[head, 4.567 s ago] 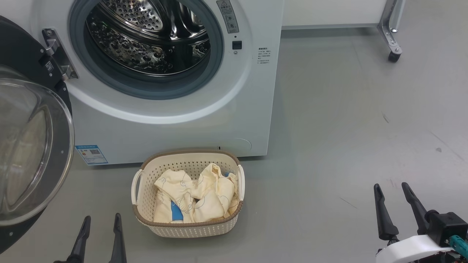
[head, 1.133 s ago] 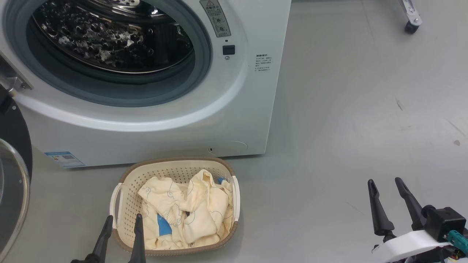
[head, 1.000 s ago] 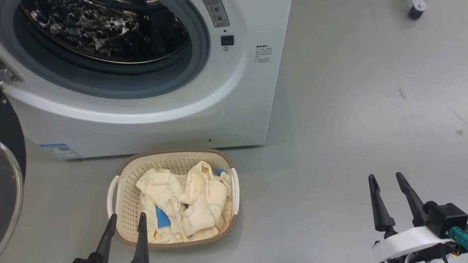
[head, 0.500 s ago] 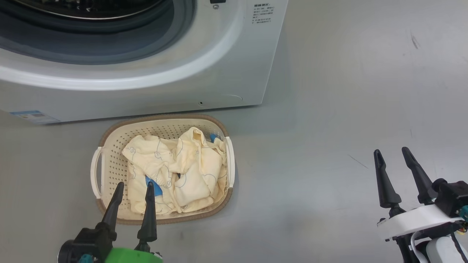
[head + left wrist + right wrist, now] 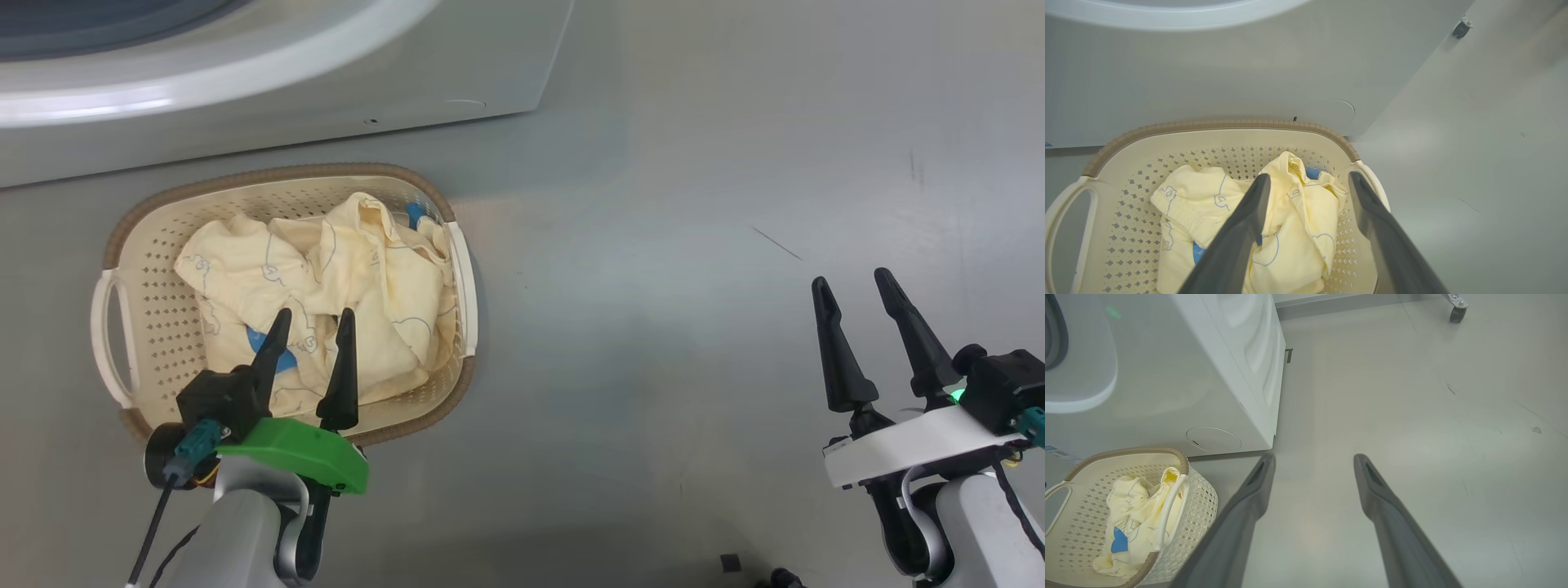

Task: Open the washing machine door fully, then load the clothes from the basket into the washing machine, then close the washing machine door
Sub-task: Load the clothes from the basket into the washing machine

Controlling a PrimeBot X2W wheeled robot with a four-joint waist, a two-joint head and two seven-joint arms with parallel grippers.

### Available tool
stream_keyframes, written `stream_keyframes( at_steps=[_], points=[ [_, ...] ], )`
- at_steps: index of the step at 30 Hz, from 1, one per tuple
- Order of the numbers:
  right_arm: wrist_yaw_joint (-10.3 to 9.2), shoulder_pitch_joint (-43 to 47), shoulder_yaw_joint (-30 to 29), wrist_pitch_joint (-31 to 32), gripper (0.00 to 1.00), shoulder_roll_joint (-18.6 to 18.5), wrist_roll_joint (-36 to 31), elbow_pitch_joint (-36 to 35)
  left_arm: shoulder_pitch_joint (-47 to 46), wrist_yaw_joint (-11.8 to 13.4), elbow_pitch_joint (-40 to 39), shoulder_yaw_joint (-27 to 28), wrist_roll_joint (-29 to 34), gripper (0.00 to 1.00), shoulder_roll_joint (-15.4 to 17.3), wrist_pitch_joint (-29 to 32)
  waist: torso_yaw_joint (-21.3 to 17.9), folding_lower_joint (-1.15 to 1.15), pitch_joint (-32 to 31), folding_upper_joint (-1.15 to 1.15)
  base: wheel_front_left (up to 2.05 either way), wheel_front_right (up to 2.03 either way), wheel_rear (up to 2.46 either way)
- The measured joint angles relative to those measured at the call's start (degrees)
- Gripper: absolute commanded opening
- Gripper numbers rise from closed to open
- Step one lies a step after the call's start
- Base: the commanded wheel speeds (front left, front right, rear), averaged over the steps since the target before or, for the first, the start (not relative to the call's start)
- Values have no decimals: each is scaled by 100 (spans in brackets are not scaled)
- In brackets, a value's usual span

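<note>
I look at a grey, smooth floor [image 5: 694,367] with a soft shine. On it I see one thin dark scratch [image 5: 775,243], and further right a short dark scuff [image 5: 913,167]. Near the front edge of the floor lies a small dark square thing [image 5: 731,562]; I cannot tell what it is. In the right wrist view, a black caster wheel [image 5: 1456,314] under a metal leg stands at the far edge of the floor, where a pale panel [image 5: 1323,297] runs along.
</note>
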Motion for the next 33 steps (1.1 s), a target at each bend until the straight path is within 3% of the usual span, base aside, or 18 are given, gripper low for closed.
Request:
stream_keyframes(
  at_steps=[22,33],
  points=[
    [146,-458,-10,-56,100,185,77,241,-1588,-36,1344,-15,-261,100,-4,862,-602,0,1360,0,0,0,0],
    [221,-697,42,-87,100,310,102,425,-2112,372,2178,147,-102,100,221,1452,-837,0,1840,0,0,0,0]
  ],
)
